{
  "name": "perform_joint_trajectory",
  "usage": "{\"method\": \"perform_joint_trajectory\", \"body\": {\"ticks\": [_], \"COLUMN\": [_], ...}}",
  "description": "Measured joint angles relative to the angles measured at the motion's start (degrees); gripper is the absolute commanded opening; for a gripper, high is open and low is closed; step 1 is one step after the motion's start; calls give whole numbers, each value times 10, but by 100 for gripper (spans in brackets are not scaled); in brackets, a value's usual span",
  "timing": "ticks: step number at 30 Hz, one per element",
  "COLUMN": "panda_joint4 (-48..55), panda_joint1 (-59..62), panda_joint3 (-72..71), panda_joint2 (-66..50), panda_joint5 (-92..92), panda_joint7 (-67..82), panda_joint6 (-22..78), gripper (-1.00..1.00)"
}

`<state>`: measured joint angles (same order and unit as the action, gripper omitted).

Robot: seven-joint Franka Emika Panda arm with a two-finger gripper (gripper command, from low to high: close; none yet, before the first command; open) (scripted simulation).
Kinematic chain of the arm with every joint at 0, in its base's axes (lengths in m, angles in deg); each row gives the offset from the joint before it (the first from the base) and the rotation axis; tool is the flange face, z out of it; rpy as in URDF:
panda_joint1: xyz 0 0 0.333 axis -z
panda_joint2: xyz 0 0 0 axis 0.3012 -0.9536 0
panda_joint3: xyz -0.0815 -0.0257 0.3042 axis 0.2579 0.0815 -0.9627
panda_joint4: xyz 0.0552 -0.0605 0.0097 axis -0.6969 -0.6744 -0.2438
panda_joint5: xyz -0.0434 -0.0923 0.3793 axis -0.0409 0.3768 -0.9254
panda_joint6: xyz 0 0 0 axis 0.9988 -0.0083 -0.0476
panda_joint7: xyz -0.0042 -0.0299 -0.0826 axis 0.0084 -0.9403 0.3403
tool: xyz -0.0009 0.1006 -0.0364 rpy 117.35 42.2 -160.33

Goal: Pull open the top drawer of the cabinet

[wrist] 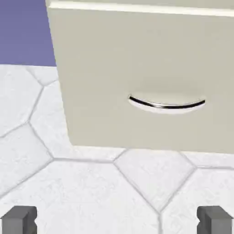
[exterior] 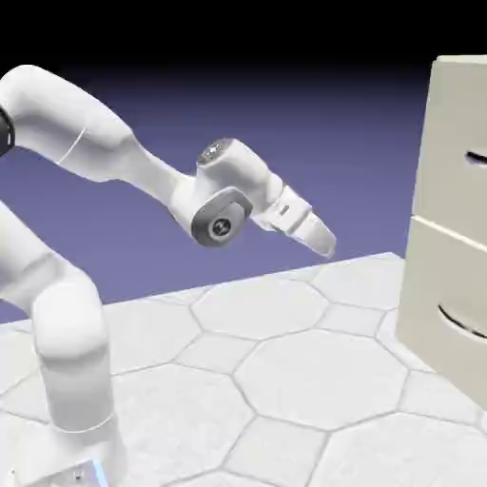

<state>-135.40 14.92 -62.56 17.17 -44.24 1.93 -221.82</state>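
The cream-beige cabinet (exterior: 447, 247) stands at the exterior view's right edge. Its top drawer (exterior: 447, 143) is flush with the front, and only the end of its dark bar handle (exterior: 477, 159) shows at the frame edge. My gripper (exterior: 325, 244) hangs in the air to the cabinet's left, well apart from it, pointing down and toward it, level with the seam between the two drawers. In the hand view the two grey fingertips (wrist: 19, 220) stand wide apart with nothing between them, so the gripper (wrist: 116, 221) is open. The top drawer's handle is out of the hand view.
The hand view faces the lower drawer (wrist: 137, 68) and its curved silver handle (wrist: 167, 104); this drawer (exterior: 442, 314) is also shut. Below lies the white hexagon-tiled table (exterior: 285, 361). A blue-violet backdrop is behind.
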Motion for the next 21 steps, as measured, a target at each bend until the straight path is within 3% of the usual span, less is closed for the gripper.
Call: {"method": "perform_joint_trajectory", "body": {"ticks": [21], "panda_joint4": [218], "panda_joint1": [-335], "panda_joint3": [309], "panda_joint2": [36], "panda_joint5": [523], "panda_joint7": [501], "panda_joint6": [27], "gripper": [0]}}
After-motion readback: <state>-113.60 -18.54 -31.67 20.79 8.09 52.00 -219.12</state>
